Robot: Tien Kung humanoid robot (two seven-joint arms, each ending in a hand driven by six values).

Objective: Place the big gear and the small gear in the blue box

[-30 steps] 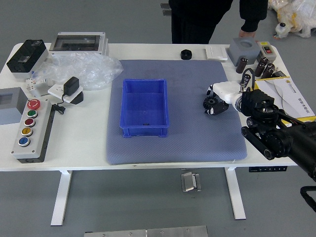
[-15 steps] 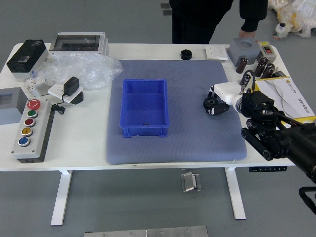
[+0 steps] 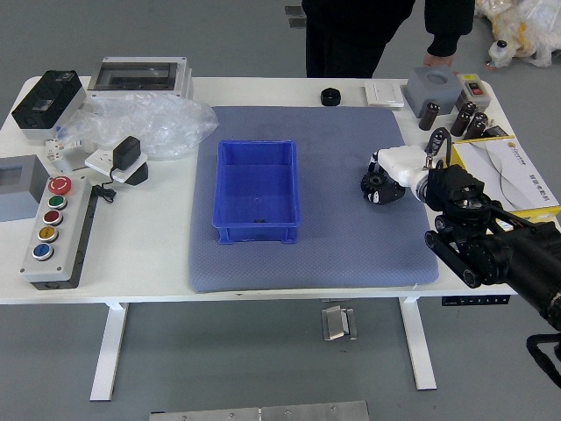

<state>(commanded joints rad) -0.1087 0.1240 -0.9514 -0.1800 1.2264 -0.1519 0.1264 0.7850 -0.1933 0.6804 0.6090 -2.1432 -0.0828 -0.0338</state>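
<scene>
My right hand, white and black, is low over the right part of the blue-grey mat. A dark round piece, apparently a gear, shows at the hand's left end, partly covered by it; whether it is held cannot be made out. To the left on the mat stands the blue box, open at the top. A small dark spot shows inside near its front wall, too small to identify. No second gear can be clearly made out. My left hand is out of view.
A button panel, clear plastic bag and black adapter are at left. Behind the mat sits a black ring. Dark cylinders and a yellow-edged board lie at right. A person stands at the far side, one hand by the edge.
My right forearm and elbow have shifted slightly left, while the hand stays almost in place beside the dark round piece. The box and the person's hand have not visibly moved.
</scene>
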